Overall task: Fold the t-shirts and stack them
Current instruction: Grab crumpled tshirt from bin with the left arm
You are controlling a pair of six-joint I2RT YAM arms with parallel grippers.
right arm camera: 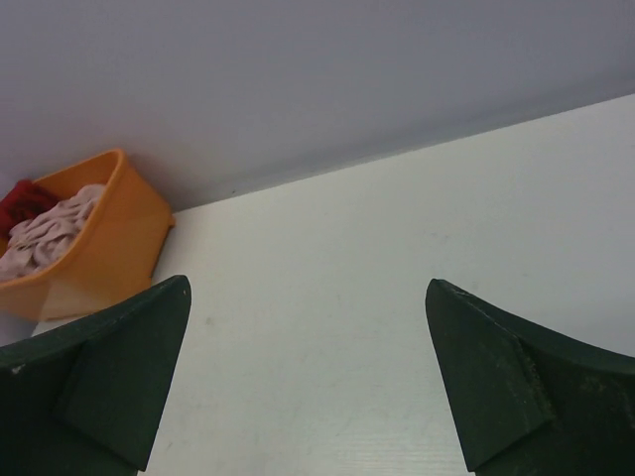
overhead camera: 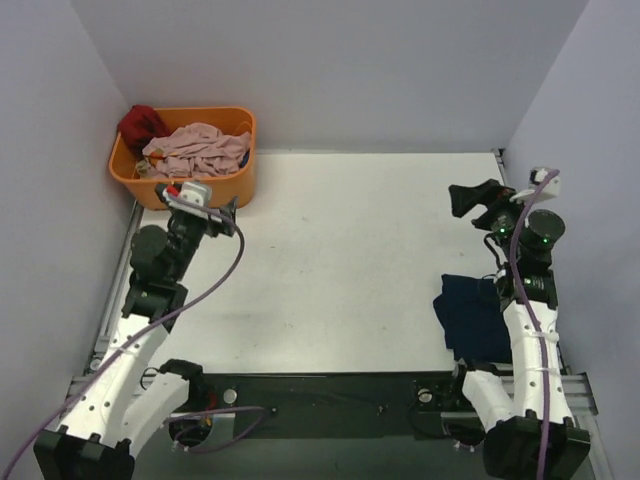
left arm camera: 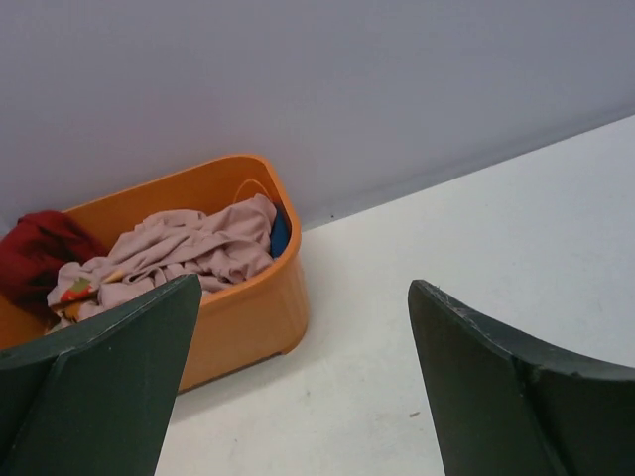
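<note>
A dusty-pink t-shirt [overhead camera: 195,148] lies crumpled in the orange basket [overhead camera: 240,175] at the table's far left corner. It also shows in the left wrist view as the pink t-shirt [left arm camera: 189,248] and in the right wrist view [right arm camera: 50,233]. A dark navy t-shirt [overhead camera: 470,315] lies folded on the table at the near right, partly under the right arm. My left gripper [overhead camera: 222,215] [left arm camera: 306,283] is open and empty, just in front of the basket. The right gripper [overhead camera: 475,205] [right arm camera: 309,282] hovers open over the table's right side, holding nothing.
A dark red cloth [overhead camera: 142,122] [left arm camera: 40,253] hangs over the basket's back left corner, and a bit of blue cloth [left arm camera: 280,236] peeks out beside the pink shirt. Grey walls close in the white table [overhead camera: 350,250] at the back and both sides.
</note>
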